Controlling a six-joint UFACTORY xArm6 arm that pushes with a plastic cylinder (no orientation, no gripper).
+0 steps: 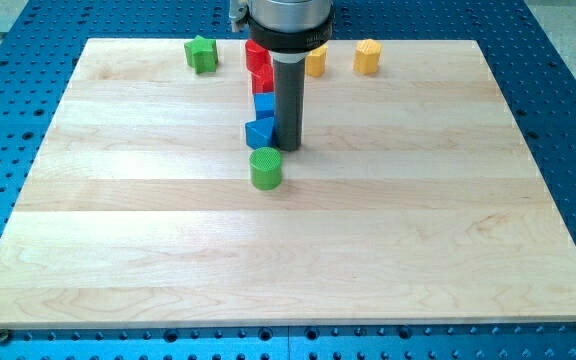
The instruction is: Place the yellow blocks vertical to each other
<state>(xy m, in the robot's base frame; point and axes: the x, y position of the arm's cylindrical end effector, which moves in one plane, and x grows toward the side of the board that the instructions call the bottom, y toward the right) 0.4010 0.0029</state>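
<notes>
A: Where is our tip (290,148)?
B: On the pale wooden surface (168,250), touching the blue block (260,131); no pincer shows.
A: And the yellow blocks?
B: At the view's top; the yellow hexagonal block (368,57) right of the half-hidden yellow block (316,62).

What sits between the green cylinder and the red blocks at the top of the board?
In the camera view, two blue blocks lie between the green cylinder and the red blocks; my tip is beside them.

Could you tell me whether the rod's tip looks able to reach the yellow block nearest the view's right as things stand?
Probably yes. My tip sits just right of the blue blocks, and the board between it and that yellow block looks bare. The other yellow block lies left of the likely path.
</notes>
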